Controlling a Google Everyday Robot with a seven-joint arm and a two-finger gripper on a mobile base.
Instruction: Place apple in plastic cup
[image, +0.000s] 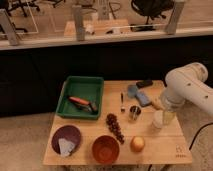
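Note:
The apple (137, 144), small, round and yellow-orange, lies on the wooden table (165, 150) near its front edge, right of centre. The plastic cup (158, 121), pale and translucent, stands upright up and to the right of the apple. My white arm comes in from the right. Its gripper (167, 114) hangs open high above the plastic cup, up and to the right of the apple. The apple lies free, apart from the gripper.
A small steel cup (135, 112) stands left of the plastic cup. A grape bunch (115, 126), an orange bowl (105, 149) and a purple plate (66, 138) sit in front. A green tray (75, 112) sits at back left, with blue and dark items (139, 94) at the back.

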